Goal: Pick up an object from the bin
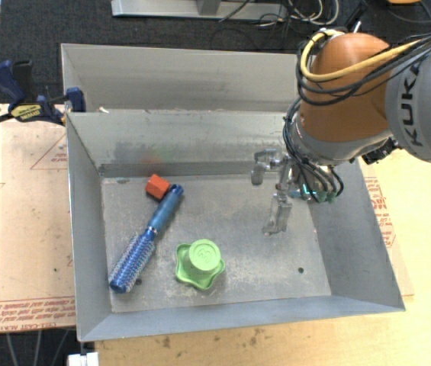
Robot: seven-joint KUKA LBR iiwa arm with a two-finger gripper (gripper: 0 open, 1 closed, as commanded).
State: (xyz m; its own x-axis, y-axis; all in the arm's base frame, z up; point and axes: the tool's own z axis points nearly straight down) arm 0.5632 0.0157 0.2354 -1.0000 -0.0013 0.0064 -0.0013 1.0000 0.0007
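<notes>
My gripper (270, 197) hangs over the right middle of the bin floor, open, with bare floor between its two metal fingers. A green flower-shaped cup (199, 264) lies to its lower left, well apart from it. A blue brush (146, 239) lies slanted on the left side, bristles toward the front corner. A small red-orange block (156, 186) touches the brush's handle end near the back wall.
The arm with its orange cover reaches in over the bin's right rim and hides the back right corner. The bin's sloping walls close in on all sides.
</notes>
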